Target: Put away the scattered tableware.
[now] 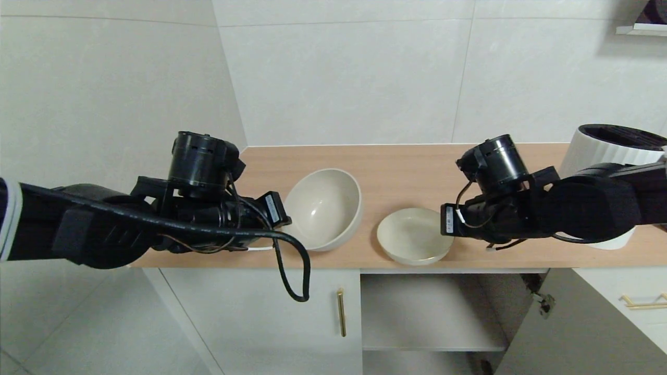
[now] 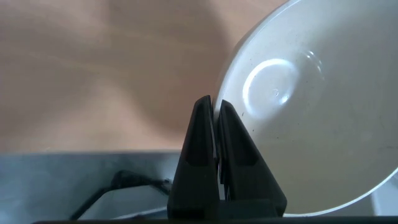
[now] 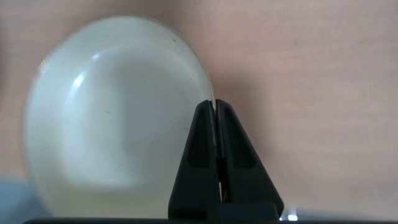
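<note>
The left gripper (image 2: 215, 103) is closed on the rim of a large cream bowl (image 1: 325, 208), which is held tilted over the wooden tabletop (image 1: 406, 172) with its opening turned toward the front and its gripped rim on the robot's left side. Just beside it, toward the robot's right and near the front edge, a shallow cream dish (image 1: 411, 237) has its right rim pinched between the closed fingers of the right gripper (image 3: 215, 106). A white ribbed container (image 1: 604, 151) stands at the tabletop's far right, and an open cabinet shelf (image 1: 432, 312) lies below the dish.
</note>
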You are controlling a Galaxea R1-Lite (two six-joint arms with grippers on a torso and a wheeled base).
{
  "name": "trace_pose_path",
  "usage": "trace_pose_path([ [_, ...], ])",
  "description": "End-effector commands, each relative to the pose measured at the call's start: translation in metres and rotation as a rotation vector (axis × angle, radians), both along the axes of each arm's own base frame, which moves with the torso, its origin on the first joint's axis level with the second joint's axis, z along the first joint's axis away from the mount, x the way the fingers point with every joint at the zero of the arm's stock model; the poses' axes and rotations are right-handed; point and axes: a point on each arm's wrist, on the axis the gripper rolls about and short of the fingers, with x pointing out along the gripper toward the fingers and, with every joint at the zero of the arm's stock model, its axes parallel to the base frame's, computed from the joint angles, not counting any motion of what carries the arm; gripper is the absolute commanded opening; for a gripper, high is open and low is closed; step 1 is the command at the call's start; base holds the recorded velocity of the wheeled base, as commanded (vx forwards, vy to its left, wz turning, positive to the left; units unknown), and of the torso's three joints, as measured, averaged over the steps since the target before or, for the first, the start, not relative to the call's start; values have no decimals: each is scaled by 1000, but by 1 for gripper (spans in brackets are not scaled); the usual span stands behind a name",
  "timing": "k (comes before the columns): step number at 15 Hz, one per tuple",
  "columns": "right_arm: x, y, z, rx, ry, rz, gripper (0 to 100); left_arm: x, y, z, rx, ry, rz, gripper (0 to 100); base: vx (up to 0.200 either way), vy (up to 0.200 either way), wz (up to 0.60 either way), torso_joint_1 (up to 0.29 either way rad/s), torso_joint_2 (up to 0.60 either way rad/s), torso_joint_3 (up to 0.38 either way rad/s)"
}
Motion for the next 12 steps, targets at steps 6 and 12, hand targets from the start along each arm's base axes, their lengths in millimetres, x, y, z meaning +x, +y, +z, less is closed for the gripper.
trace_pose_path([
  [6, -71, -40, 25, 45, 23, 125, 0, -48, 22, 14, 50, -62, -44, 0, 0, 0, 0, 0, 0, 0],
  [12, -73, -44, 23, 29, 54, 117, 0, -50, 22, 5, 73, -36, -58, 0, 0, 0, 0, 0, 0, 0],
])
